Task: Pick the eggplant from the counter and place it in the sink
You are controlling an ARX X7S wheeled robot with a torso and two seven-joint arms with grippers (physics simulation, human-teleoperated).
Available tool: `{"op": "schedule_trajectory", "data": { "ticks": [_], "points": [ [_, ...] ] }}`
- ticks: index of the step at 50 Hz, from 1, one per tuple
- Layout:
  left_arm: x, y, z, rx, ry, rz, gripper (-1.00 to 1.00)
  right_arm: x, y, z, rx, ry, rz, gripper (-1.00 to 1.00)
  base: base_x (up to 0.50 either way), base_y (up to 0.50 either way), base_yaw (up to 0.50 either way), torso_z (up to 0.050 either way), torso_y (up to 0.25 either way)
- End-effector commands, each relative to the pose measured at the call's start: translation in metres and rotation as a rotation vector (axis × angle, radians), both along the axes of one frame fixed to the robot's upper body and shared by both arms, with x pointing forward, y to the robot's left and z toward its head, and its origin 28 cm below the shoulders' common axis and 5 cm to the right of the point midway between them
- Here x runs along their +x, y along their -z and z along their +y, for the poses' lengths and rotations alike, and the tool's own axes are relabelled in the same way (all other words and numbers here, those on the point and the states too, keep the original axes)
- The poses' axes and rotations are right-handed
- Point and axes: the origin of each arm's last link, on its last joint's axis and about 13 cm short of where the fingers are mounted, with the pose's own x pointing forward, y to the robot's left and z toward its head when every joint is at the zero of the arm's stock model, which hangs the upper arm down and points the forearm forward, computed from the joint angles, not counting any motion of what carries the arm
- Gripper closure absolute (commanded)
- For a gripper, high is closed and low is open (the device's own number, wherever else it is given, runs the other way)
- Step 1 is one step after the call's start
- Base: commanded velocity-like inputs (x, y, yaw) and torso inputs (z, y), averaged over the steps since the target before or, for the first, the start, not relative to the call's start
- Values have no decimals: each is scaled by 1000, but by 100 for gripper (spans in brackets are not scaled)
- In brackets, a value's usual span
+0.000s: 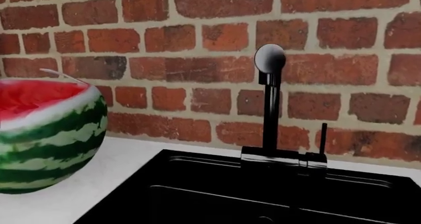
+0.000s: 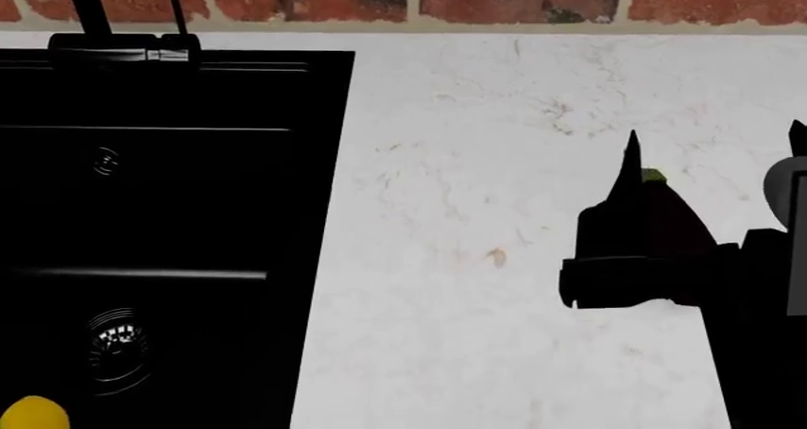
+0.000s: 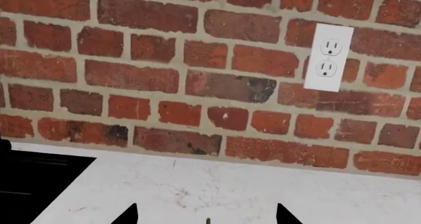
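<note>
Counter fills your head view, white marble, with the black sink sunk in at nine o'clock. Your right gripper hangs at three o'clock, fingers parted around the eggplant, which lies on the marble there. Whether they touch it, you cannot tell. Left gripper's out of sight.

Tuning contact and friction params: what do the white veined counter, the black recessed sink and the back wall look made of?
White veined counter: marble-look stone, matte, with faint grey-brown veins. Black recessed sink: dark basin, either coated metal or composite, slightly glossy given thin highlight lines, with a round metal-look drain. Back wall: red brick with pale mortar joints, rough.
</note>
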Motion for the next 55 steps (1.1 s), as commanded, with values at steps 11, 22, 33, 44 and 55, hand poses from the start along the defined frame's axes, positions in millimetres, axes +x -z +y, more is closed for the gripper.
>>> {"op": "schedule_trajectory", "data": {
  "ticks": [11,22,33,44,55],
  "points": [
    [-1,1,0,-22,-6,-13,-100,19,-7,-5,-29,1,97,-100,-1,0,0,0,0],
    [0,1,0,-24,-4,-12,-100,59,-26,-17,-61,-2,229,-100,0,0,0,0,0],
    [-3,5,2,-29,-11,-9,-100,94,-47,-24,-100,24,323,-100,0,0,0,0,0],
    [-5,7,4,-35,-14,-7,-100,103,-44,-31,-100,41,424,-100,0,0,0,0,0],
    [-5,7,4,-34,-20,-7,-100,98,-25,-38,-79,41,525,-100,0,0,0,0,0]
  ]
}}
